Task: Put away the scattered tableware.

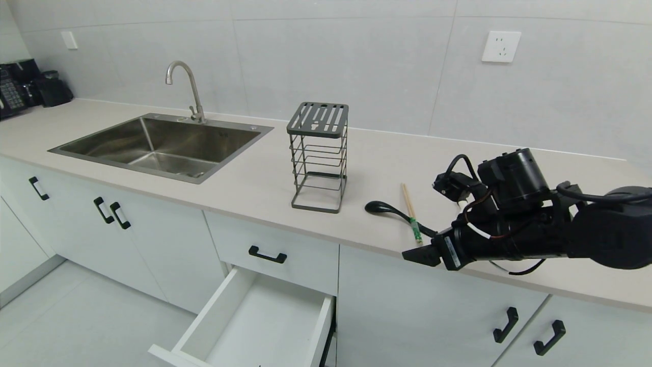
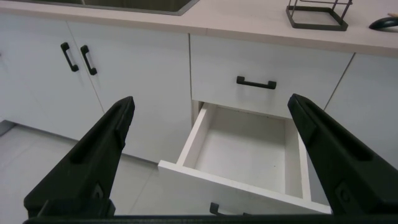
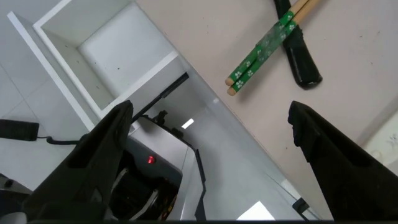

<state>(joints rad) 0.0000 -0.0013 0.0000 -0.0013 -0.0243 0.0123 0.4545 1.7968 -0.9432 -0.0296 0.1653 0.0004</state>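
Head view: a white pulled-out drawer stands open below the pale counter, likely for the tableware. To its right, a black spoon and green-tipped wooden chopsticks lie seemingly crossed beside the right gripper. The wrist views add spread, empty fingers on it and on the left gripper, which faces the drawer.

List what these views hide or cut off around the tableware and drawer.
Head view: the black spoon has its handle end behind the right gripper.
Right wrist view: the edge cuts off the spoon's bowl and the far ends of the chopsticks.
Head view: the bottom edge cuts off the front of the open drawer.
Head view: dark items at far left, cut by the edge, unidentifiable.
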